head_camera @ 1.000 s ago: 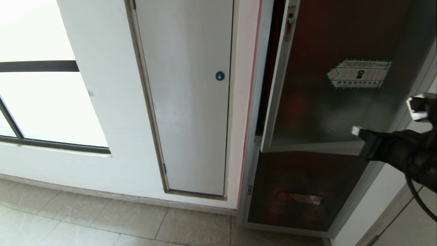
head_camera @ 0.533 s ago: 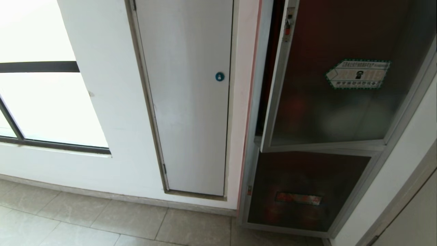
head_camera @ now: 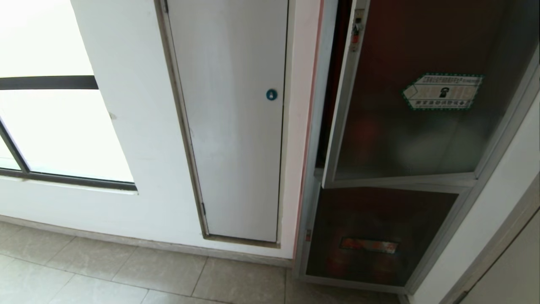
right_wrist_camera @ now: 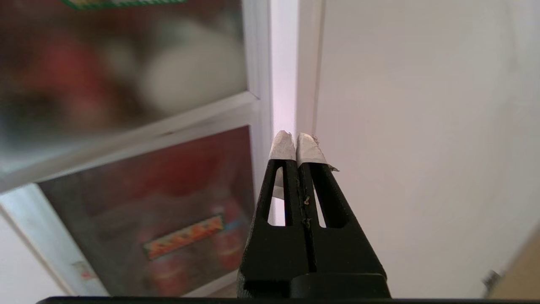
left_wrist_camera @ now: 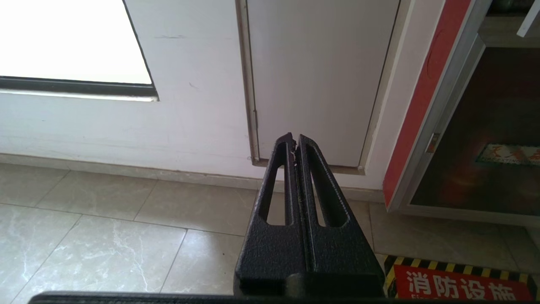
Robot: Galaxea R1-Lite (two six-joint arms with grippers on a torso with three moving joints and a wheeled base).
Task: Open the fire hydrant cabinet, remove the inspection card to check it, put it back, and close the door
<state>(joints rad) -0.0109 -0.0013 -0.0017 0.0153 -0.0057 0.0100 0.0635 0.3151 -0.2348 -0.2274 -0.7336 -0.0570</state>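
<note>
Right gripper (right_wrist_camera: 295, 145) has pulled back off the door (head_camera: 422, 126), fingers pressed together on nothing, probably done pushing. Door hangs slightly ajar beside the blue lock (head_camera: 271, 94). Left gripper (left_wrist_camera: 294, 145) sits closed, parked. Inspection card isn't visible.

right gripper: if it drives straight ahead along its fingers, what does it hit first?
Probably the white strip of wall beside the fire hydrant cabinet frame's right upright; the shut right gripper points there. Depth unclear.

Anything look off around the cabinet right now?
The door hangs ajar: its latch edge stands out from the fire hydrant cabinet frame and its bottom rail runs askew. Nothing else stands out.
</note>
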